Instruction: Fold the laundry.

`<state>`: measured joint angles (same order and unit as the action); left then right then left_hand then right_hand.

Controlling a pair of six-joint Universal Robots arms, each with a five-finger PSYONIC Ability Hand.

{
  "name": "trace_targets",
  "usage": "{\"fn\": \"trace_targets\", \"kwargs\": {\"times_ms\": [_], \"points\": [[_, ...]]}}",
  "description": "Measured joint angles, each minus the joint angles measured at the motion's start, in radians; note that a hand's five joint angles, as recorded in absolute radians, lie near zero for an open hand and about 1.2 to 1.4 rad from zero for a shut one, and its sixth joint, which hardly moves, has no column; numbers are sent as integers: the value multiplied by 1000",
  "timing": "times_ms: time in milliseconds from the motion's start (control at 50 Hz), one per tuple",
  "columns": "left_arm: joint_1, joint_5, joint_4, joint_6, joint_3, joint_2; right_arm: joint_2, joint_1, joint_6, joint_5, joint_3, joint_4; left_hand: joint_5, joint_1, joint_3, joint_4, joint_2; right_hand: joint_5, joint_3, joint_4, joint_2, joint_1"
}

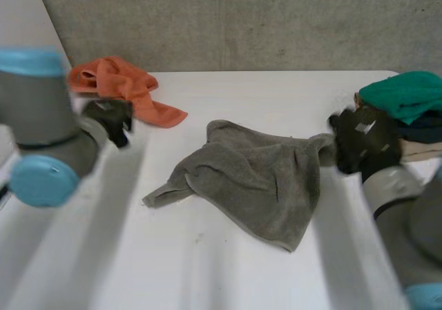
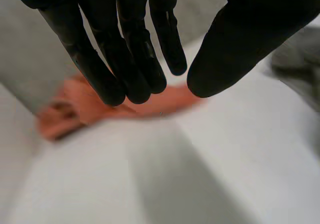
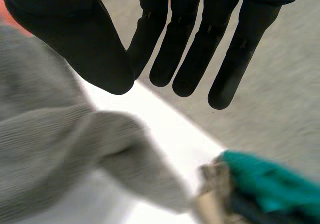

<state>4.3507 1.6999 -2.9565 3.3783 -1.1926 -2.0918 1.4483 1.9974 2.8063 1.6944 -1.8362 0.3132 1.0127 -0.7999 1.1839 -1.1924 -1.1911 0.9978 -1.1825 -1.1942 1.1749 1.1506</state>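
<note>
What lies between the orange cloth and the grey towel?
Nothing: in the head view the table is bare between the orange cloth and the grey towel.

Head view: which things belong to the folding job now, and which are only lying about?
Job in hand: grey towel, crumpled, in the middle; right hand, open beside its corner; left hand, open.
Lying about: orange cloth, crumpled near the left hand, probably waiting; pile of cloths topped by a green one, beside the right hand.
</note>
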Motion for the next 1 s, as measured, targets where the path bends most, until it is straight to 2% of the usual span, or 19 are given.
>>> {"fn": "trace_targets", "kwargs": {"times_ms": [100, 160, 200, 220, 260, 280, 300, 320, 340, 360, 460, 660, 720, 940, 1000], "points": [[88, -77, -21, 51, -32, 130, 83, -83, -69, -99, 52, -96, 0, 0, 0, 0, 0, -1, 1, 1, -4, -3], [122, -189, -13, 102, -67, 183, 87, -76, -79, -195, 66, -230, 0, 0, 0, 0, -1, -282, 291, 298, -292, -266], [124, -202, -11, 108, -71, 186, 83, -70, -74, -204, 66, -247, 0, 0, 0, 0, -1, -339, 347, 354, -364, -336], [124, -247, -5, 128, -88, 186, 61, -39, -41, -229, 58, -305, 0, 0, 2, 0, -2, -604, 615, 625, -617, -592], [118, -267, -2, 136, -97, 174, 26, 5, 21, -237, 41, -345, -34, -39, -32, 34, 33, -735, 727, 739, -728, -707], [115, -269, -1, 135, -99, 167, 11, 23, 48, -234, 34, -350, -109, -102, -116, 112, 120, -772, 754, 774, -756, -732], [109, -269, 1, 132, -100, 155, -8, 44, 82, -227, 23, -351, -273, -17, -270, 278, 298, -791, 767, 794, -760, -738], [107, -268, 2, 129, -101, 150, -18, 56, 100, -222, 17, -349, -273, -17, -270, 278, 298, -797, 770, 800, -760, -738], [101, -264, 6, 119, -101, 134, -38, 77, 133, -209, 5, -340, -518, 201, -513, 525, 539, -804, 771, 801, -760, -738], [95, -261, 11, 108, -101, 120, -49, 89, 150, -201, -2, -332, -640, 306, -632, 646, 644, -806, 771, 801, -760, -738], [64, -267, 57, 48, -97, 44, -124, 159, 215, -119, -52, -236, -787, 382, -771, 793, 780, -808, 771, 801, -760, -738], [21, -317, 111, -6, -87, -89, -206, 198, 168, -22, -96, -55, -804, 391, -784, 802, 794, -712, 747, 741, -753, -710], [16, -318, 109, -7, -83, -109, -225, 194, 150, -3, -98, -5, -804, 391, -784, 802, 794, -664, 686, 689, -683, -650], [6, -292, 85, -5, -67, -134, -287, 181, 122, 10, -84, 59, -804, 391, -784, 802, 794, -582, 590, 604, -588, -561], [1, -285, 83, -2, -60, -146, -290, 181, 126, 9, -80, 62, -804, 391, -784, 802, 794, -475, 476, 491, -469, -436]]}}
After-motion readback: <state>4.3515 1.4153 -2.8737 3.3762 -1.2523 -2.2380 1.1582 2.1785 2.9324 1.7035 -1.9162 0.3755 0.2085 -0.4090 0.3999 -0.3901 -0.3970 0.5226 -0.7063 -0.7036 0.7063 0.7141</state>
